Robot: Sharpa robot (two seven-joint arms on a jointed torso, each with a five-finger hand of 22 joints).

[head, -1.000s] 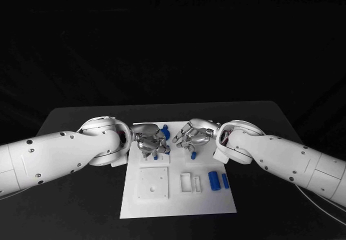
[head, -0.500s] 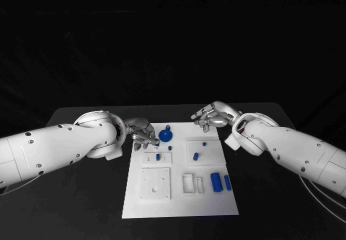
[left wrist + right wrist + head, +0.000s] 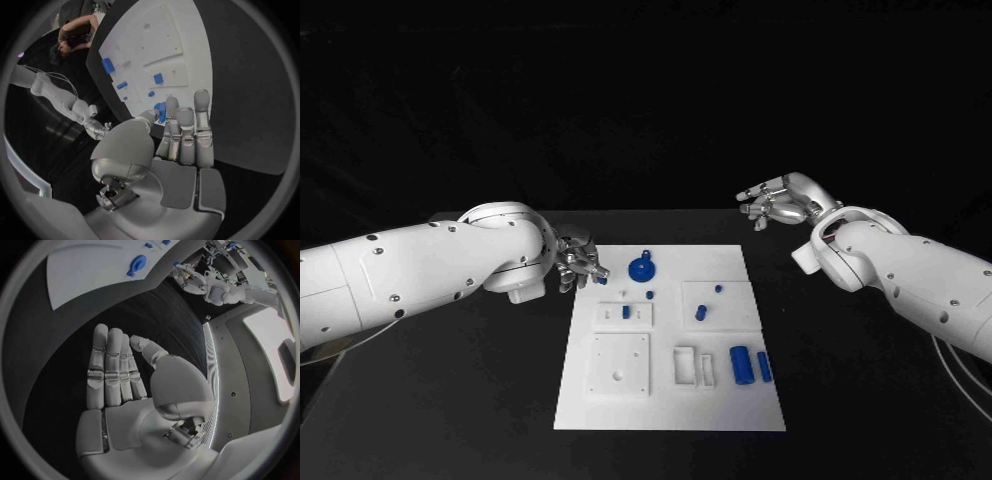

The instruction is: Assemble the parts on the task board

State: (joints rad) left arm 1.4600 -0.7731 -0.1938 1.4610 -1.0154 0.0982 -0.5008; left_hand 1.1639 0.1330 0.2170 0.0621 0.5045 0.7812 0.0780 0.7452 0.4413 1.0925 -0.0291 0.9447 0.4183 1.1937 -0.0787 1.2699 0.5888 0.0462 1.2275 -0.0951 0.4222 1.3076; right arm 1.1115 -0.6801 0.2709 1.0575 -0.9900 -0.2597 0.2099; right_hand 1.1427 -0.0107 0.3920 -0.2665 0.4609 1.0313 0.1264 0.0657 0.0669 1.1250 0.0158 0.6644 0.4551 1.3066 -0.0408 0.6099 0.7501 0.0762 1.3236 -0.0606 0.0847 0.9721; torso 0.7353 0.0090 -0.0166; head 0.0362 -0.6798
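Left robot hand holding a small blue part; right robot hand empty, fingers extended, off the task board [image 3: 669, 400].
Left robot hand [image 3: 578, 266] beside the board's edge, nearest the round blue part [image 3: 642, 268]; right robot hand [image 3: 780, 202] over bare counter [image 3: 848, 400], well apart.

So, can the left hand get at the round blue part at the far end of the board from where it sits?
Probably yes, once its fingers are free. The left hand is holding a small blue part at the task board's far left edge. The round blue part lies just beside it with nothing between them, and the right hand is off the board.
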